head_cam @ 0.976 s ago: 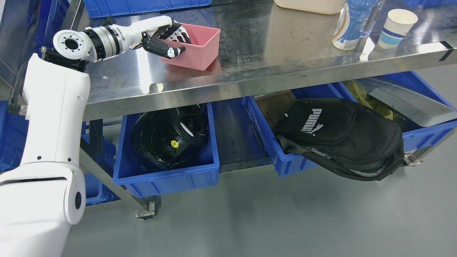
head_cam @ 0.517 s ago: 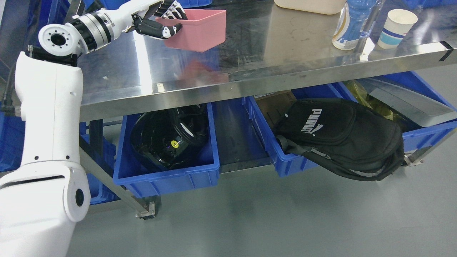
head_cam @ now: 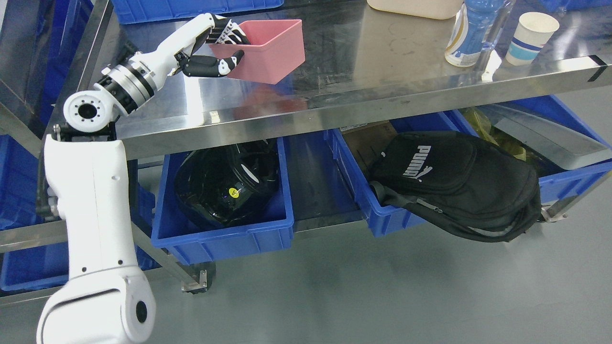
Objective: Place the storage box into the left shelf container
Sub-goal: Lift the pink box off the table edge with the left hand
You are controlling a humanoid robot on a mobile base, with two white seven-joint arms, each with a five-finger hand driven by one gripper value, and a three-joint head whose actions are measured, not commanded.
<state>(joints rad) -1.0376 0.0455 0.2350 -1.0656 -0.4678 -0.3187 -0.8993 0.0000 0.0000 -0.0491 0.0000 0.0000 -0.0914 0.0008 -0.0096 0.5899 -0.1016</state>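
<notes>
My left hand [head_cam: 224, 50] is shut on the left wall of a pink storage box [head_cam: 270, 52], holding it lifted and tilted above the steel table top [head_cam: 363, 67]. The thumb lies along the box's outer face and the other fingers hook inside. Below the table, on the lower shelf, stands the left blue container [head_cam: 224, 234] with a black helmet [head_cam: 224, 184] in it. My right hand does not show.
A second blue bin [head_cam: 382, 220] to the right holds a black bag [head_cam: 459, 186], and a third bin [head_cam: 573, 172] lies further right. A bottle [head_cam: 471, 33], a paper cup [head_cam: 530, 31] and a beige tub [head_cam: 416, 7] stand on the table's far right. More blue bins sit at left.
The left hand lifted the pink box off the table and tilted it; the arm's elbow has since dropped and shifted right while the box stays raised.
</notes>
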